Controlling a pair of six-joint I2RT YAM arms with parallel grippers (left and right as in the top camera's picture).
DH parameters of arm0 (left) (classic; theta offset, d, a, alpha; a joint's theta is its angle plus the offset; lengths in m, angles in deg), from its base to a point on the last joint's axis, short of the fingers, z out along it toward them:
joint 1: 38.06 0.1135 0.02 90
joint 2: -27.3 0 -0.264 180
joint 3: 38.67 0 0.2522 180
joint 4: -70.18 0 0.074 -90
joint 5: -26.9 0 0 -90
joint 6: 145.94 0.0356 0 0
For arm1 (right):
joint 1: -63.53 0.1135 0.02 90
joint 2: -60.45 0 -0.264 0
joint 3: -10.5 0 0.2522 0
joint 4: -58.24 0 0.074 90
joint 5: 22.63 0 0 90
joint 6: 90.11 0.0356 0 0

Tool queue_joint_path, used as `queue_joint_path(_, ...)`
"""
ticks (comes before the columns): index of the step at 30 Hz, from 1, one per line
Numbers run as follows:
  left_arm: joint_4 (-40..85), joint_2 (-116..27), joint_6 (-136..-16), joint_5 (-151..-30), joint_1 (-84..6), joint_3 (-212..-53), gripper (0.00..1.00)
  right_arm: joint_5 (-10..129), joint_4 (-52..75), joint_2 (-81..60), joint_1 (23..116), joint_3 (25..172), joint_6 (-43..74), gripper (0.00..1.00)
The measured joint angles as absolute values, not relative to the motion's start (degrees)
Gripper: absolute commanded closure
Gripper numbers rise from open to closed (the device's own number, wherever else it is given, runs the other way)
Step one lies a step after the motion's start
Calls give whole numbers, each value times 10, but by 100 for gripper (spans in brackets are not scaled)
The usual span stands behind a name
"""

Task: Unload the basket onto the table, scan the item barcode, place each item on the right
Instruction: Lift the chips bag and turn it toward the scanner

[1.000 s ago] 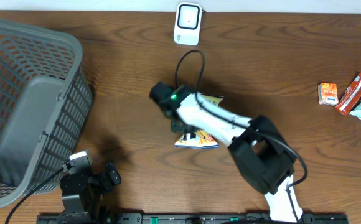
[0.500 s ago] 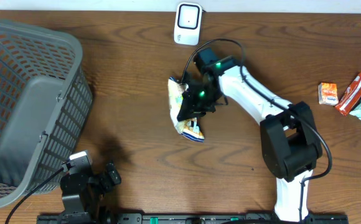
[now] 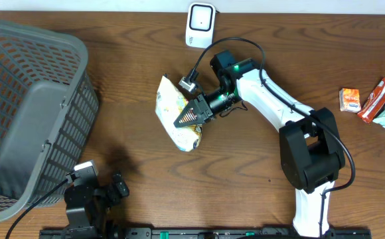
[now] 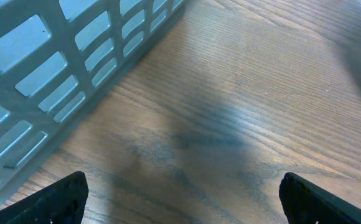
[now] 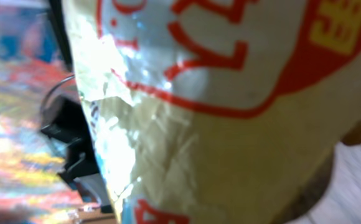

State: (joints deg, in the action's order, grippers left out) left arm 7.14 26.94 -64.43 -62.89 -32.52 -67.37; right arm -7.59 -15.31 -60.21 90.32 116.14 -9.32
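The item is a pale yellow snack bag with red print, held above the middle of the table. My right gripper is shut on its right edge and points left. In the right wrist view the bag fills the frame and hides the fingers. No barcode can be made out on it. The white scanner stands at the table's far edge, beyond the bag. My left gripper rests at the near left, and in the left wrist view it is open over bare wood.
A large grey mesh basket takes up the left side, and its wall is close to the left gripper. Three small snack packets lie at the right edge. A black cable loops over the right arm.
The right arm has swung the bag up off the table and to the left, turning it; the gripper now points left. The left arm has not moved.
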Motion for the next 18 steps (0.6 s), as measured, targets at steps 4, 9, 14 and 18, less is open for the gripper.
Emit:
queue_joint_path(4,71,269,-644,-629,-325,-674,2,-126,-153,-602,903,1161,-151,99)
queue_joint_path(9,71,269,-644,-629,-325,-674,2,-162,-153,-602,903,1161,-244,99)
queue_joint_path(14,71,269,-644,-629,-325,-674,2,-177,-153,-602,903,1161,-301,99)
queue_joint_path(18,71,269,-644,-629,-325,-674,2,-177,-153,-602,903,1161,-328,99)
